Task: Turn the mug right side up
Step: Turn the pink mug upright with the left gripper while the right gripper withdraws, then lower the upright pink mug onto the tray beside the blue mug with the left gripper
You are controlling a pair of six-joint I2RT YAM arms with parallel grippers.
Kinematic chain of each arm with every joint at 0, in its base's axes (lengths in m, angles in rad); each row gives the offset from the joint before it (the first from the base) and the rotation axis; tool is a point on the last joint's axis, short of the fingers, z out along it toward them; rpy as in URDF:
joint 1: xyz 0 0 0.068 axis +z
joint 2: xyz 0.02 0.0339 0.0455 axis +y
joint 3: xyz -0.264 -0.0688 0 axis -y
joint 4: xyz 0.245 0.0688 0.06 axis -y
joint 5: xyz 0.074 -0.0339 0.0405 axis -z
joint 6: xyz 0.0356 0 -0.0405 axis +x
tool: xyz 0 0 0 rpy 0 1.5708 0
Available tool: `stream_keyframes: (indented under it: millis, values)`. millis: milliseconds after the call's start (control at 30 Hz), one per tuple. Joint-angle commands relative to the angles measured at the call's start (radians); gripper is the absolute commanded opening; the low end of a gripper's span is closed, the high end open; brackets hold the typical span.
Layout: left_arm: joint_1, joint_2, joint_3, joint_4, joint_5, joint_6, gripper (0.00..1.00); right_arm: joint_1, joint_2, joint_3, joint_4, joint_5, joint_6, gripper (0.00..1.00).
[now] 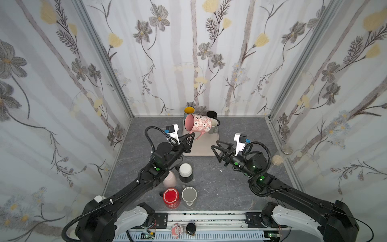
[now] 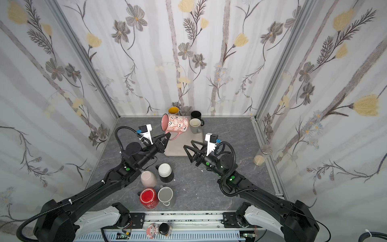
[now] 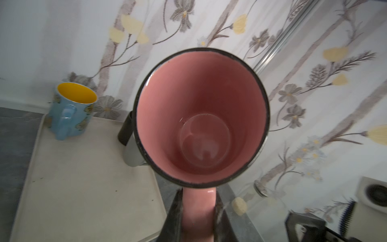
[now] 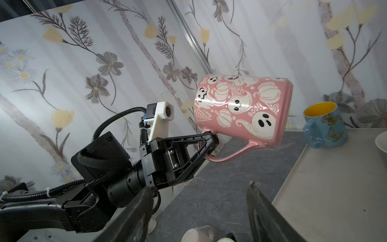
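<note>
Both top views: a grey stone-look tabletop (image 1: 230,188) inside a flower-papered booth. Raised over the far end of a flat beige tray (image 1: 201,148), a pink ceramic mug with white ghosts and pumpkins (image 1: 199,123), lying on its side, open mouth turned left, handle hanging down. Clamped on that handle from the near left, the left gripper (image 1: 191,138). Just off the tray's near right corner, the right gripper (image 1: 214,144), fingers spread apart, well apart from the mug. Upright on the tray behind the pink mug, a blue mug with a yellow inside (image 1: 189,110) and a black mug (image 1: 212,114). Beside the black one, plain to see in a top view, a grey mug with a cream inside (image 2: 195,125). Clustered near the front edge, bottoms up: a black mug with a white base (image 1: 185,171), a red mug (image 1: 171,197) and a plain grey mug (image 1: 189,194). Next to them, a pale pink mug (image 1: 169,179) partly under the left arm.

Left wrist view: a look straight into the pink mug's mouth, not given from above, with a dark rim and a glossy pink inside. Black fingers (image 3: 176,215) pressed on either side of the pink handle. Blue mug on the tray's far corner. Only slivers of the black and cream-lined grey mugs behind the rim.

Right wrist view: the only side-on look. Mug body level, base toward the blue mug, clear of tabletop and tray. Left gripper's tips closed on the handle's end nearest the rim. In the foreground, the right gripper's own fingers (image 4: 134,215), wide apart.
</note>
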Motion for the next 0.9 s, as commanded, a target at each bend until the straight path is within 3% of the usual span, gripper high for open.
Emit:
stream_keyframes:
  millis: [0, 167, 600, 867]
  values:
    - [0.003, 0.082, 0.073, -0.056, -0.191, 0.116, 0.0, -0.004, -0.046, -0.024, -0.085, 0.111, -0.023, 0.7]
    - [0.016, 0.273, 0.208, -0.144, -0.289, 0.168, 0.0, -0.017, -0.115, -0.058, -0.135, 0.162, -0.019, 0.7]
    - [0.096, 0.653, 0.466, -0.231, -0.316, 0.247, 0.0, -0.055, -0.269, -0.105, -0.258, 0.222, -0.019, 0.7]
    - [0.135, 0.824, 0.678, -0.397, -0.349, 0.261, 0.0, -0.075, -0.333, -0.124, -0.309, 0.238, -0.017, 0.7]
